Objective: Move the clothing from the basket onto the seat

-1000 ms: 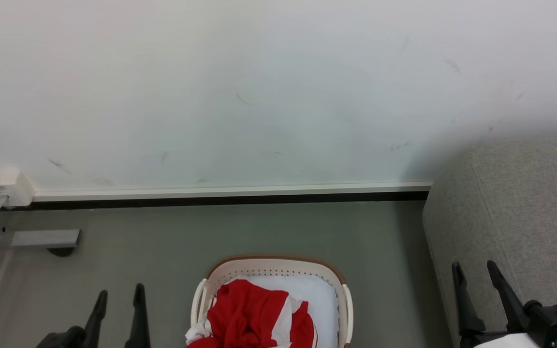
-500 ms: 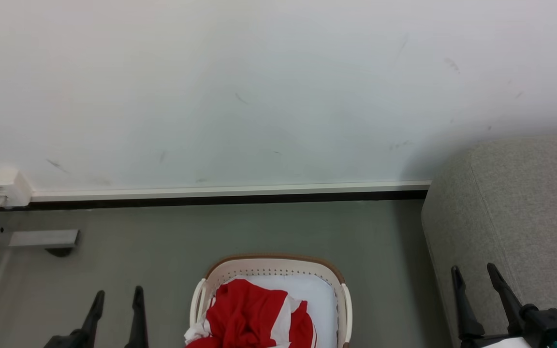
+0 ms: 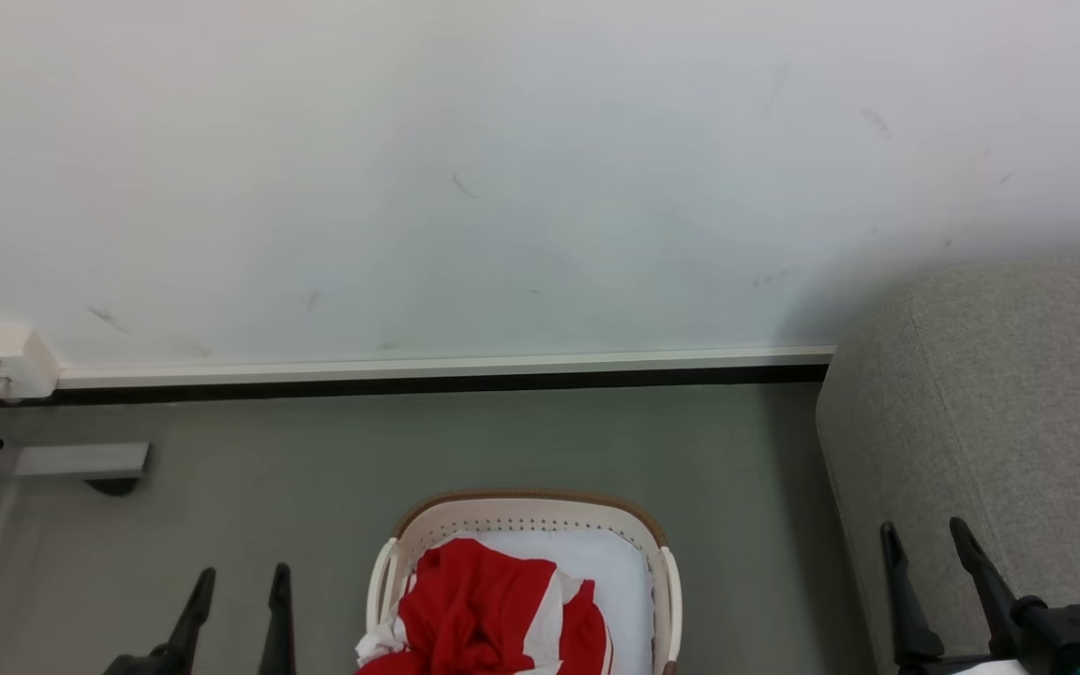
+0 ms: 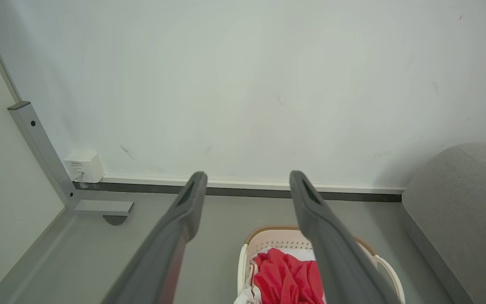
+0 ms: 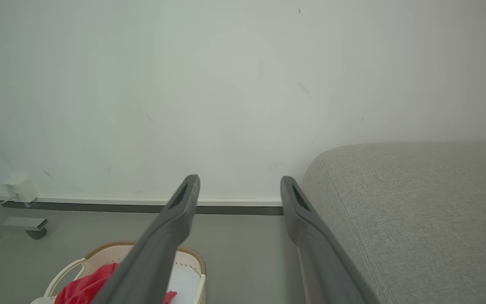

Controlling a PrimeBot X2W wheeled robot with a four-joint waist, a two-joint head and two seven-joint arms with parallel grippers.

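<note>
Left gripper (image 3: 243, 574), right gripper (image 3: 922, 530): spread, empty. Clothing (image 3: 484, 609) sits right of left gripper (inside basket (image 3: 531, 502)); I'd drop in, pinch bunched crest.

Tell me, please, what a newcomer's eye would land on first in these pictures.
The bright red clothing stands out first, heaped in the cream basket on the grey floor at the head view's bottom centre. Next is the big grey sofa at the right. The left gripper and right gripper flank the basket, open and empty.
</note>
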